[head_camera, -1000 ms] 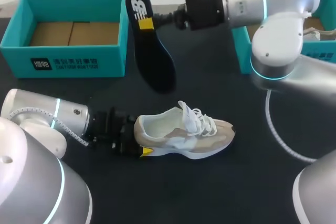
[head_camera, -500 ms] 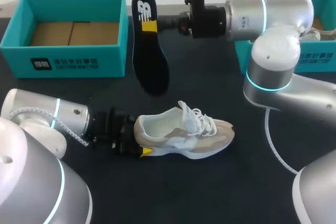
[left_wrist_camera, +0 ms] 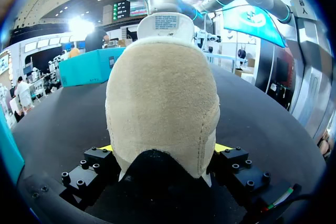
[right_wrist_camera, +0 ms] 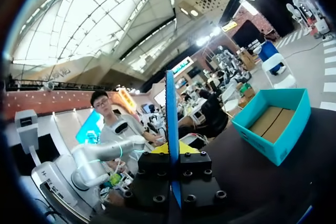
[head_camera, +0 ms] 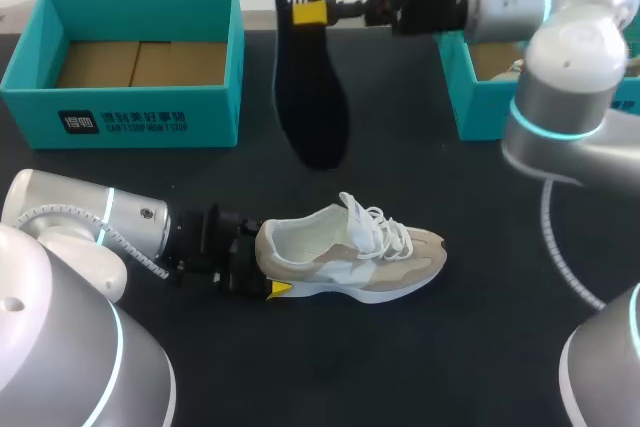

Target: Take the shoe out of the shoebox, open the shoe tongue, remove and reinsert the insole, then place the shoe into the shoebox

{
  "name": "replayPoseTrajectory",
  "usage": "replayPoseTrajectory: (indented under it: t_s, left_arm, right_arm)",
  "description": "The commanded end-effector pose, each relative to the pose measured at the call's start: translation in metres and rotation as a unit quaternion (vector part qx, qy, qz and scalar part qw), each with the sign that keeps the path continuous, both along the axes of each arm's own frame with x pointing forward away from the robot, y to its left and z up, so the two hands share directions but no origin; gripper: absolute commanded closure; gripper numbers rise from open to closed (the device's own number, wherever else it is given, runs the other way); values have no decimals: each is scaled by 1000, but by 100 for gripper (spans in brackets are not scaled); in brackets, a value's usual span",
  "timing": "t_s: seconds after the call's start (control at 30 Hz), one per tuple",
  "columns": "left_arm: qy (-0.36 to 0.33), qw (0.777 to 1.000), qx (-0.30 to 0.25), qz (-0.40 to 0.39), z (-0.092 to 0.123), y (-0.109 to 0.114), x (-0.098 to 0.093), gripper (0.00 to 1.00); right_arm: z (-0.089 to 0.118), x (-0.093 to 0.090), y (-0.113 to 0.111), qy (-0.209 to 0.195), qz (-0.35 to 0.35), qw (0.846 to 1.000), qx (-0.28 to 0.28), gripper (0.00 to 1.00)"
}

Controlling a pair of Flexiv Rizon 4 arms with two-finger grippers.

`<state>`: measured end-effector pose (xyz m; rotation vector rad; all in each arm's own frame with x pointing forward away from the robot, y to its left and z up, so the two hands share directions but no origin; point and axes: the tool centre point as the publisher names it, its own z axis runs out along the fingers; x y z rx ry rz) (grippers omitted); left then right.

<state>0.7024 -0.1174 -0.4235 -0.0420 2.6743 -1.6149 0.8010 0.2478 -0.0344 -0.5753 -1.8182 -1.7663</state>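
Showing — one shoe [head_camera: 350,252], one insole [head_camera: 308,77], two shoeboxes [head_camera: 140,117] [head_camera: 480,107]

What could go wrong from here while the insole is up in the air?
The right hand pinches the insole near one end only, so its long free end could swing or slip out. The left hand grips the shoe only by its heel, so pushing the insole in might twist it.
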Motion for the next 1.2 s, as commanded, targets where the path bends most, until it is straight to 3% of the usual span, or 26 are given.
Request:
replayPoseTrajectory:
  t_s: [0.03, 0.2, 0.53, 0.97, 1.2]
  left_arm:
    - [1, 1000, 2, -1, -2, -2, 1, 100]
    - [1, 1000, 2, -1, -2, -2, 1, 100]
    - [1, 1000, 2, -1, -2, -2, 1, 100]
    - [1, 1000, 2, -1, -2, -2, 1, 100]
    - [1, 1000, 2, -1, -2, -2, 1, 100]
  right_arm:
    - [25, -17, -25, 13, -11, 1000, -24, 100]
    - [45, -32, -35, 24, -21, 999, -35, 100]
    - [62, -69, -39, 37, -29, 998, -53, 100]
    - [60, -134, -27, 67, -71, 994, -48, 100]
    - [61, -143, -28, 60, -74, 994, -61, 100]
